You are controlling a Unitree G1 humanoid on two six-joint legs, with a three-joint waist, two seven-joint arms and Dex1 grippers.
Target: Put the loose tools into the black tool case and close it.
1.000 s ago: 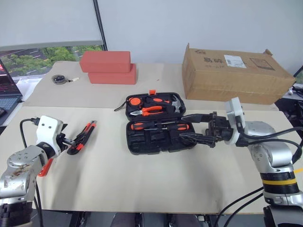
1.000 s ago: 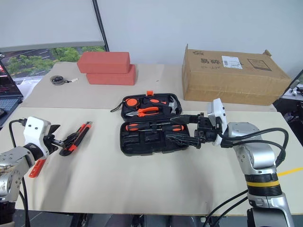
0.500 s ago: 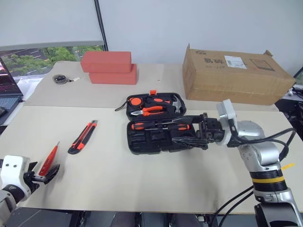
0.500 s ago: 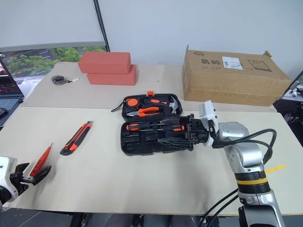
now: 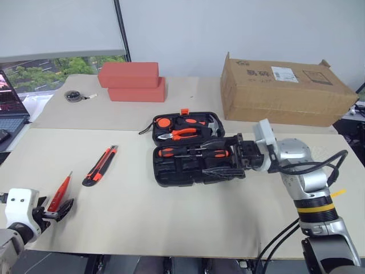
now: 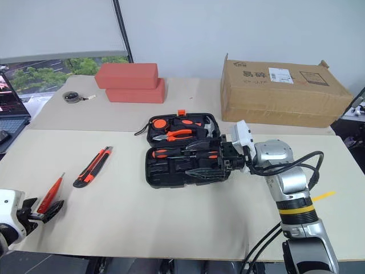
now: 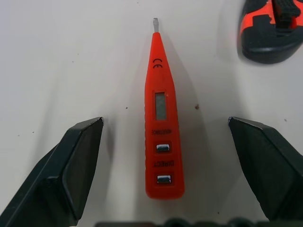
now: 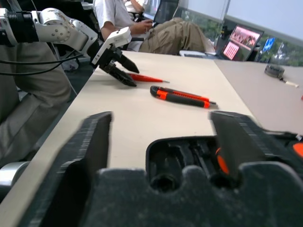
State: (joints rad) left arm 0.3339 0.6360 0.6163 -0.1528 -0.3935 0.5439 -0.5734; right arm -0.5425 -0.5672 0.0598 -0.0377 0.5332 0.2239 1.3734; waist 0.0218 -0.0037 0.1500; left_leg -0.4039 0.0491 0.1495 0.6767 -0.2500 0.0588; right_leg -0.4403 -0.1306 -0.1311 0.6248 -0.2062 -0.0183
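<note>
Nearest, at about eight o'clock on the table (image 5: 171, 222), the slim red tester screwdriver (image 7: 160, 124), printed "CE" and "DIRECT", is lying flat between the wide-open fingers of the left gripper (image 7: 165, 179), which is holding nothing. Beyond it at ten o'clock the orange-black knife (image 5: 100, 165) is lying loose. At the centre the black case (image 5: 188, 149) is sitting open with orange-handled tools in its recesses, the right gripper (image 6: 197, 160) hovering spread and empty over its near half.

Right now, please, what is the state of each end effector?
Left end effector: open, empty, fingers either side of the red tester screwdriver.
Right end effector: open, empty, over the black tool case.
</note>
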